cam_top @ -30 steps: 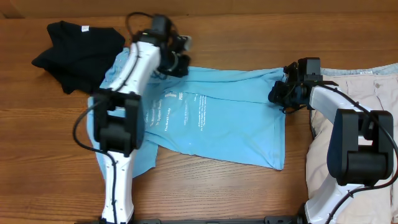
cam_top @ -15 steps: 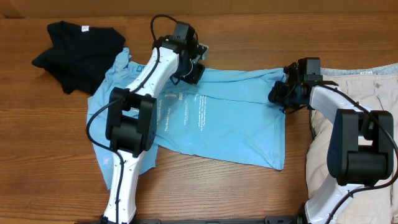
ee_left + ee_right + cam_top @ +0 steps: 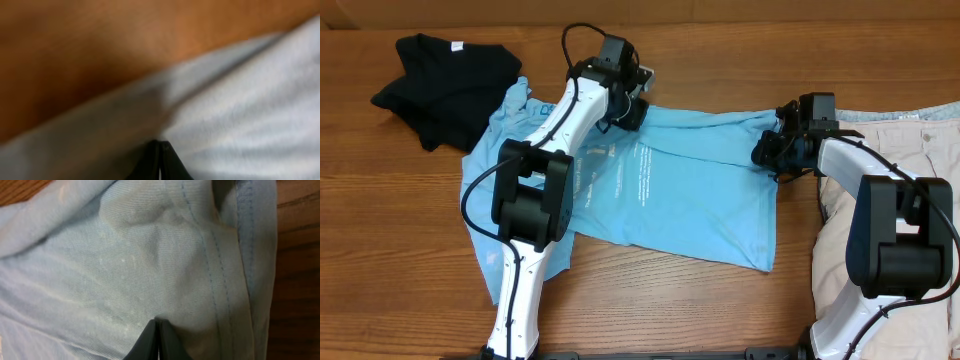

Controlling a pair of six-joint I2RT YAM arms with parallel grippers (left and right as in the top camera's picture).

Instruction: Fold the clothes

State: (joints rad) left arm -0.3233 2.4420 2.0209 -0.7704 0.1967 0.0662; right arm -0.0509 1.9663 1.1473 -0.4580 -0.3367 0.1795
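flattening step: left pincer (image 3: 631,110) presses on the blue t-shirt (image 3: 690,195) at its 12 o'clock edge, right pincer (image 3: 767,150) pinches it at 3 o'clock; next likely calls for pulling it taut.

View is blurring. The fingers (image 3: 172,171) are pressing together at bottom centre, tips meeting the light blue T-shirt (image 3: 240,100), which is spreading across the lower right. Brown tabletop (image 3: 75,45) is showing upper left.

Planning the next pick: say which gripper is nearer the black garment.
Left. Left gripper: on the shirt, right of the black garment. Right gripper: at the shirt's far end.
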